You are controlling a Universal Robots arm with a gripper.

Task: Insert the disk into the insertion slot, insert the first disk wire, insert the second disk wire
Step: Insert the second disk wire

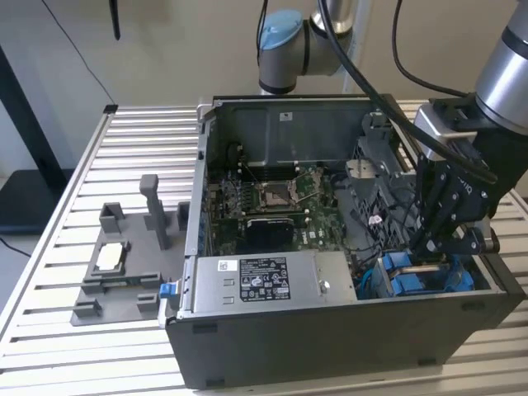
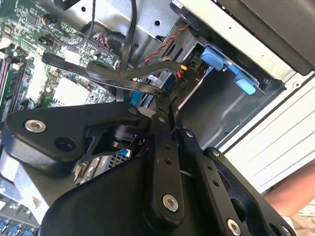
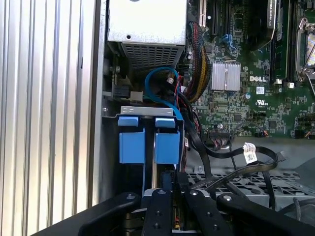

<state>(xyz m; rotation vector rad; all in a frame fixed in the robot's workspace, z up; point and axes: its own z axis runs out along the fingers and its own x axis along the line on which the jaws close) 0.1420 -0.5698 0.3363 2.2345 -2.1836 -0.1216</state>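
Reaching down into the insertion slot [image 1: 429, 276], the end effector [image 1: 441, 243] looks pinched on a black wire [image 2: 147, 88]. Plugging it in needs a careful, straight push.

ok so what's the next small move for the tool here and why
Probably a slow, short push down toward the insertion slot. The tool sits close above it, in line with the outer edge of one blue tab, with a flat black wire at its tip, so a small, careful advance looks safest.
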